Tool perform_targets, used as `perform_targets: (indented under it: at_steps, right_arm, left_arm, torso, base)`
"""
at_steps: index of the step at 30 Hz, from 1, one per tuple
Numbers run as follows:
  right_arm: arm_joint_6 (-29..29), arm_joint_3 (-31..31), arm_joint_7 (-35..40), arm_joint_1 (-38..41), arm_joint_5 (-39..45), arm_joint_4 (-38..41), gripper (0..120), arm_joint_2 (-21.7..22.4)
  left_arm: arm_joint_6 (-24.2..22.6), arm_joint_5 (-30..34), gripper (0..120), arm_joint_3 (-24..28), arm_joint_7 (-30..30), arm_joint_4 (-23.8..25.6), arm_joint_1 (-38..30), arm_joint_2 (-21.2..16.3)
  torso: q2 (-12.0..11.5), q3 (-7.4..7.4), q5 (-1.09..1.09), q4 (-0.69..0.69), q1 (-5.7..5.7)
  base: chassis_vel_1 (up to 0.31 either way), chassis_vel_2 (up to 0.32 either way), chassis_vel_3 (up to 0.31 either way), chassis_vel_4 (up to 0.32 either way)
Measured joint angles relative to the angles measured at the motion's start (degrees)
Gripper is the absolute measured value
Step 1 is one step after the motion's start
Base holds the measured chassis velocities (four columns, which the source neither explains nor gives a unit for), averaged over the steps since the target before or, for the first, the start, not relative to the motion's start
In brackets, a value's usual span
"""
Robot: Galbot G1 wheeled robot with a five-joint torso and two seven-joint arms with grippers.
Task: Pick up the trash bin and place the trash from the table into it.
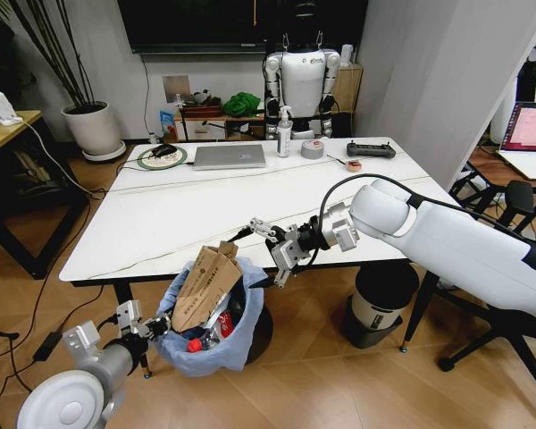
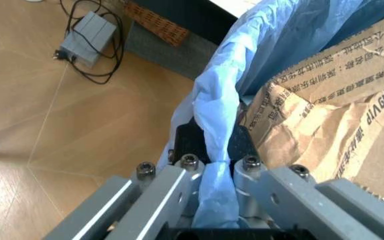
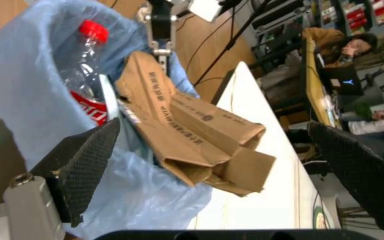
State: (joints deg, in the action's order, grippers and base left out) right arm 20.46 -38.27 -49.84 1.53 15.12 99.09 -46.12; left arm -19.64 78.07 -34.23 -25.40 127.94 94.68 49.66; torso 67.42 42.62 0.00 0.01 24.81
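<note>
A: Where is the trash bin (image 1: 207,335)?

B: Just off the near edge of the worktop (image 1: 188,219), its rim about level with that edge. It is lined with a crinkly light-blue bag (image 2: 220,107) that spills over the rim.

A: What is inside?

B: A torn brown cardboard piece (image 1: 206,284) stands up out of it, leaning toward the worktop edge. Beside it in the bag lies a clear bottle with a red cap (image 3: 93,31) and red label.

A: Which tool has the bin?

B: The left tool (image 1: 149,325). It comes in low from the robot's left, and its fingers are pressed together on the bin's rim, pinching the blue bag between them; the left wrist view shows the plastic bunched between the two black pads (image 2: 190,141).

A: And the right tool (image 1: 270,252)?

B: It hovers over the near worktop edge, just beside the top of the cardboard. Its fingers are spread apart and carry nothing; in the right wrist view the two dark pads (image 3: 85,167) stand wide, with the cardboard and bin between them farther off.

A: Anything else on the worktop?

B: At the far side, well apart from the bin: a silver laptop (image 1: 230,156), a pump bottle (image 1: 284,134), a grey tape roll (image 1: 313,149) and a black controller (image 1: 371,150).
</note>
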Motion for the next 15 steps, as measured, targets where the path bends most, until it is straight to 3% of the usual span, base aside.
perform_targets:
  at_steps: [6,8,15]
  right_arm:
    - [-1.43,0.87,2.06,-0.10,4.65,-2.13,100,0.45]
    - [-2.89,1.57,4.56,-1.58,11.09,-3.63,100,1.96]
    - [-5.73,10.53,12.27,-9.61,21.93,-9.19,100,5.97]
  left_arm:
    - [-0.02,-0.91,0,-0.36,0.06,0.21,0.94,0.82]
    - [0.04,-1.63,0,-0.88,0.16,0.20,1.49,1.66]
    - [0.17,-3.41,0,-1.54,0.79,1.08,3.56,3.07]
  torso:
    - [0.00,0.00,0.00,0.01,0.00]
    - [0.00,0.00,0.00,0.02,0.00]
    - [0.00,0.00,0.03,-0.01,0.00]
  base:
    - [0.000,0.000,0.000,0.000]
    - [0.000,0.000,0.000,0.000]
    - [0.000,0.000,0.000,0.000]
